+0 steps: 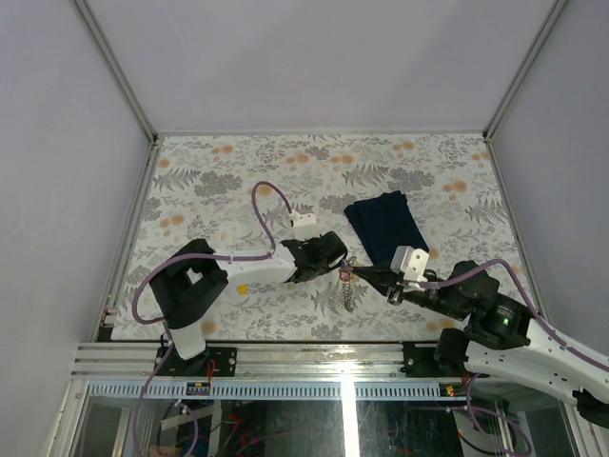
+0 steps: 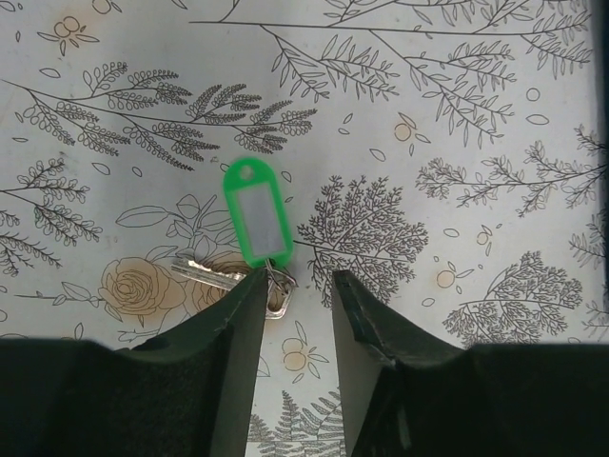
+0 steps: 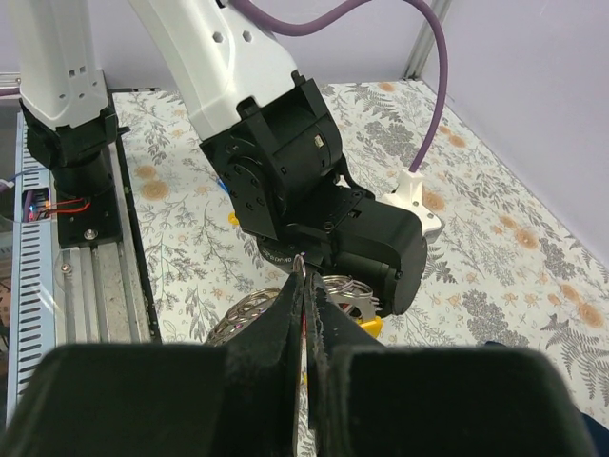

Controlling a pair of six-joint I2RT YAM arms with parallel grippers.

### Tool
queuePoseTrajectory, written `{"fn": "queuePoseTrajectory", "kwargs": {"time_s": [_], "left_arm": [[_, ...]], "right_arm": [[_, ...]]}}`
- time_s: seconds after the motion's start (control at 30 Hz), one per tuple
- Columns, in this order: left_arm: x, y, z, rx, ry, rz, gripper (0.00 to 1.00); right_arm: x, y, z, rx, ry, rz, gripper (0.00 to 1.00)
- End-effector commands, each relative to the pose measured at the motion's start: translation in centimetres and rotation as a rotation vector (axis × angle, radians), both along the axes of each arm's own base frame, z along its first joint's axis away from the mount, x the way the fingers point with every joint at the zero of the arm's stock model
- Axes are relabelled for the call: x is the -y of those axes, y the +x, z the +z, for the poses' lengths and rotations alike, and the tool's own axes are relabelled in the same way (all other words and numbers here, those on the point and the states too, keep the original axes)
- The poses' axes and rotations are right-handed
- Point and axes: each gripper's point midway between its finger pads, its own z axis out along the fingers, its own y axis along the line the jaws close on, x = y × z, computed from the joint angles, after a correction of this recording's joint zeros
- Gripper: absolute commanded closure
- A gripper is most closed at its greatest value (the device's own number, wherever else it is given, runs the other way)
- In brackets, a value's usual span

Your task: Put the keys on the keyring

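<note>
A key with a green oval tag (image 2: 257, 223) and a silver blade (image 2: 204, 275) lies flat on the floral table. My left gripper (image 2: 298, 282) hovers right over it, open, with the key's small wire loop just inside the left fingertip (image 2: 253, 286). My right gripper (image 3: 306, 286) is shut on a thin loop of the keyring (image 3: 240, 318), whose silvery toothed rim and yellow tag (image 3: 371, 327) show behind the fingers. From above, the keyring (image 1: 349, 289) hangs between the left gripper (image 1: 340, 265) and the right gripper (image 1: 361, 276), near the table's middle.
A dark navy folded cloth (image 1: 384, 220) lies just beyond the grippers. A small yellow piece (image 1: 243, 288) sits under the left arm. Metal rails (image 1: 285, 360) run along the near edge, and white walls enclose the floral table (image 1: 238, 171).
</note>
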Motion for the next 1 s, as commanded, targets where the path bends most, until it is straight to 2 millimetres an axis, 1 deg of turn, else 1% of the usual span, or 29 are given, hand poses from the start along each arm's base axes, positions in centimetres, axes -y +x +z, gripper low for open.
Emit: {"fn": "queuePoseTrajectory", "kwargs": {"time_s": [0.0,0.1,0.17,0.27,0.33,0.5,0.57,0.6,0.7,0.8,0.9,0.97], "left_arm": [[-0.8,0.4,-0.5,0.025,0.037,0.036,0.67],[-0.8,0.5,-0.6,0.025,0.044,0.034,0.69],[-0.9,0.5,-0.6,0.029,0.049,0.033,0.73],[-1.1,0.6,-0.6,0.033,0.068,0.032,0.75],[-1.4,0.7,-0.5,0.037,0.080,0.034,0.78],[-1.7,0.7,-0.3,0.045,0.098,0.029,0.90],[-2.0,0.7,-0.1,0.051,0.109,0.027,0.98],[-2.1,0.7,0.1,0.055,0.111,0.025,1.00],[-2.2,0.8,1.5,0.085,0.116,-0.011,1.00],[-1.9,0.7,4.1,0.146,0.108,-0.095,1.00],[-1.0,0.1,7.4,0.239,0.004,-0.239,1.00],[-0.8,-0.5,10.1,0.310,-0.083,-0.324,1.00]], "right_arm": [[-0.3,-0.2,2.6,0.034,0.091,0.010,1.00],[-0.3,-0.2,2.6,0.035,0.091,0.011,1.00],[-0.3,-0.1,2.5,0.034,0.088,0.011,1.00],[-0.4,-0.2,2.5,0.031,0.088,0.017,1.00],[-0.5,-0.2,2.5,0.031,0.086,0.019,1.00],[-0.6,-0.3,2.5,0.030,0.085,0.023,1.00],[-0.6,-0.3,2.5,0.030,0.084,0.026,1.00],[-0.6,-0.3,2.5,0.029,0.084,0.026,1.00],[-0.6,-0.3,2.7,0.031,0.083,0.028,1.00],[-0.5,-0.6,2.8,0.039,0.071,0.040,1.00],[-0.3,-0.6,2.9,0.053,0.063,0.040,1.00],[-0.1,-0.6,3.2,0.069,0.070,0.039,1.00]]}}
